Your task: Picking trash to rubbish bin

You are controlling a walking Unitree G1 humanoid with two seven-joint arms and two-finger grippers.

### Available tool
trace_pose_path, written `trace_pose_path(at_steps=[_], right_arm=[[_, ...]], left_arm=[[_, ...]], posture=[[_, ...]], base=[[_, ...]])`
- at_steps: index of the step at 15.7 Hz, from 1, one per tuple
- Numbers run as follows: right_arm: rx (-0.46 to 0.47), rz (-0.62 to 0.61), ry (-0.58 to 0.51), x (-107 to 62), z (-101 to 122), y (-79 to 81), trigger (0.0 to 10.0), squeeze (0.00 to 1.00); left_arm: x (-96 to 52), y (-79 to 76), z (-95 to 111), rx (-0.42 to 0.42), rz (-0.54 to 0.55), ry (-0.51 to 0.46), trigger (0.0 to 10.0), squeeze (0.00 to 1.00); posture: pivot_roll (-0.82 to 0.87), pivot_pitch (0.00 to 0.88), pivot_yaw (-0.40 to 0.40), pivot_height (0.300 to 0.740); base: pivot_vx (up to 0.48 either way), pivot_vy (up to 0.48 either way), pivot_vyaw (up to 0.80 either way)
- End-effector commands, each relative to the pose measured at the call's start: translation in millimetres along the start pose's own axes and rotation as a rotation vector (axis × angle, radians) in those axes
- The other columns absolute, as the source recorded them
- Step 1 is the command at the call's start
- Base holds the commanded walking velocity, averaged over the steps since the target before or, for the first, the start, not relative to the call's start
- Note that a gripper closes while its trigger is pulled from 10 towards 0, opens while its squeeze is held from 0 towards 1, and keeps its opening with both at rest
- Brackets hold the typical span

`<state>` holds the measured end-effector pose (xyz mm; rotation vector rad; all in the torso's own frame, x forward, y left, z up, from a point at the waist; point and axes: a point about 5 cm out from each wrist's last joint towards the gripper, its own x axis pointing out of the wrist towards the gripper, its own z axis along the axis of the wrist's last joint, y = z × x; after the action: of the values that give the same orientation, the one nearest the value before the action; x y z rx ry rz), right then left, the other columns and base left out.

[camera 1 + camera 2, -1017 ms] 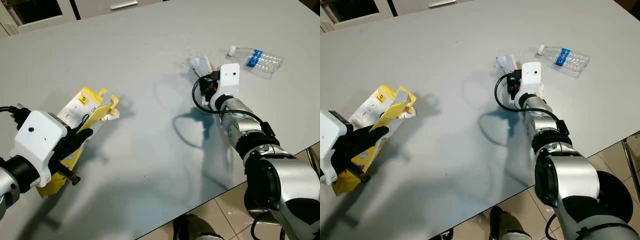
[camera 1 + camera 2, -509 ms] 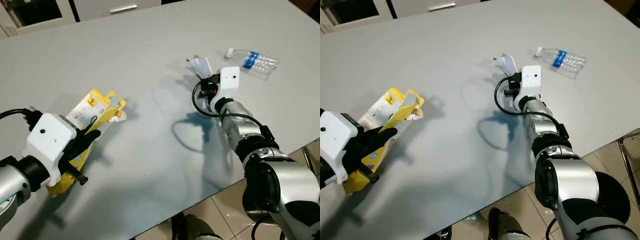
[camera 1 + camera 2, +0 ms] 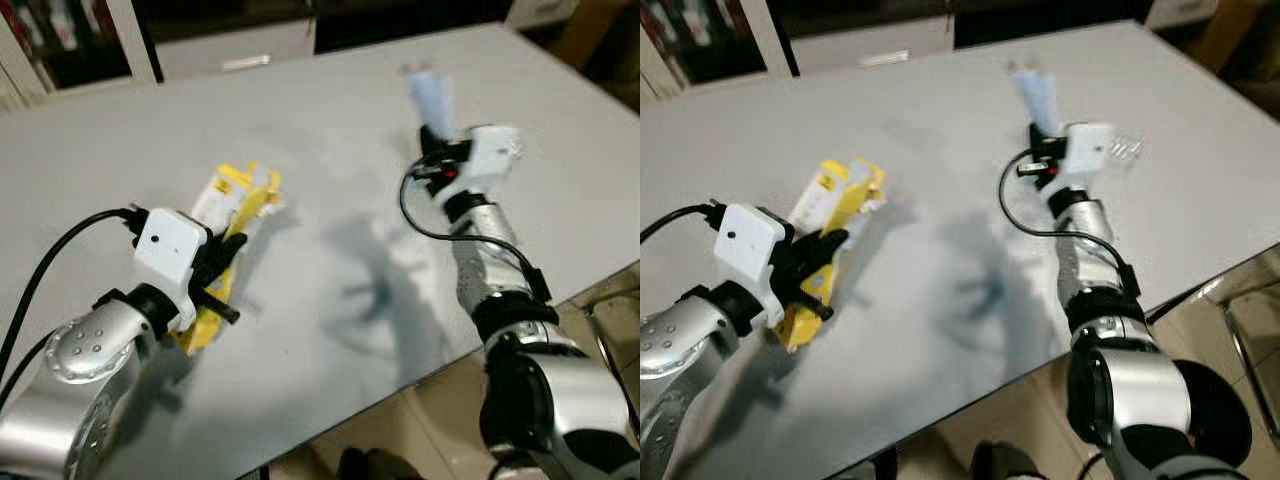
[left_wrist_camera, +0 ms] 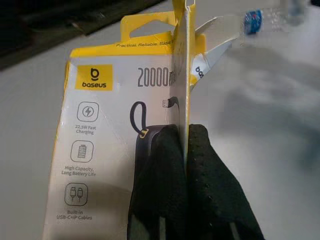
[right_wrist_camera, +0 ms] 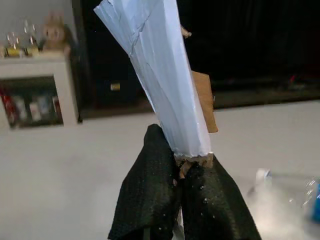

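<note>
Both pieces of trash are lifted off the grey bench [image 3: 330, 130], ready to carry to a bin. The left pincer [image 4: 187, 150] clamps the yellow box [image 4: 100, 150] by its flap; the right pincer [image 5: 182, 172] pinches the white wrapper [image 5: 160, 75] upright. A bottle [image 5: 295, 195] lies behind.

The white wrapper [image 5: 165, 85] has been lifted off the worktop [image 3: 330, 130] by the right pincer [image 5: 181, 172] and is now held upright above it. The yellow box [image 4: 115, 125], clamped in the left pincer [image 4: 186, 150], has been moved slightly toward the middle of the worktop.
</note>
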<state>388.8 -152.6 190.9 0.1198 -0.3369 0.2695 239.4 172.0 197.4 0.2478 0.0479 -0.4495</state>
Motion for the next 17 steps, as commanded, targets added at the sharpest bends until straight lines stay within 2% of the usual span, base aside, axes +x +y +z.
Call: trace_pose_path(at_steps=[1,4,5,8,13,14,16,17], right_arm=[[0.002,0.01,-0.049,-3.7,4.5,-1.1,0.0,0.0],[0.011,0.01,-0.088,-12.7,6.4,-1.8,0.0,0.0],[0.041,0.021,-0.072,-17.6,3.3,1.2,0.0,0.0],[0.031,0.062,-0.016,-28.4,-4.3,10.0,0.0,0.0],[0.048,0.041,-0.062,-52.3,11.1,18.9,0.0,0.0],[0.044,0.032,-0.063,-57.8,13.0,20.7,0.0,0.0],[0.008,0.01,-0.032,-77.7,14.6,27.4,0.0,0.0],[-0.003,-0.022,0.019,-95.9,9.3,28.3,0.0,0.0]], left_arm=[[4.6,-1.7,-1.6,0.005,0.026,-0.01,10.0,0.0],[8.7,-7.6,-8.1,0.002,0.036,-0.015,10.0,0.0],[10.0,-7.9,-10.9,-0.006,0.044,-0.014,10.0,0.0],[17.0,-11.6,-14.9,0.027,0.039,-0.013,10.0,0.0],[28.8,-18.9,-13.6,-0.022,0.063,-0.039,10.0,0.0],[31.0,-20.5,-17.8,-0.056,0.071,-0.015,10.0,0.0],[35.0,-23.5,-28.6,-0.054,0.089,0.033,10.0,0.0],[34.8,-22.6,-32.0,-0.042,0.112,0.035,10.0,0.0]], posture=[[0.04,0.058,-0.058,0.74],[0.03,0.059,-0.067,0.74],[0.03,0.058,-0.074,0.74],[0.03,0.057,-0.078,0.74],[0.01,0.049,-0.065,0.74],[0.0,0.046,-0.064,0.74],[-0.01,0.036,-0.063,0.74],[-0.02,0.028,-0.061,0.74]], base=[[0.0,0.0,0.0],[0.0,0.0,0.0],[0.0,0.0,0.0],[0.0,0.0,0.0],[0.0,0.0,0.0],[0.0,0.0,0.0],[0.0,0.0,0.0],[0.0,0.0,0.0]])
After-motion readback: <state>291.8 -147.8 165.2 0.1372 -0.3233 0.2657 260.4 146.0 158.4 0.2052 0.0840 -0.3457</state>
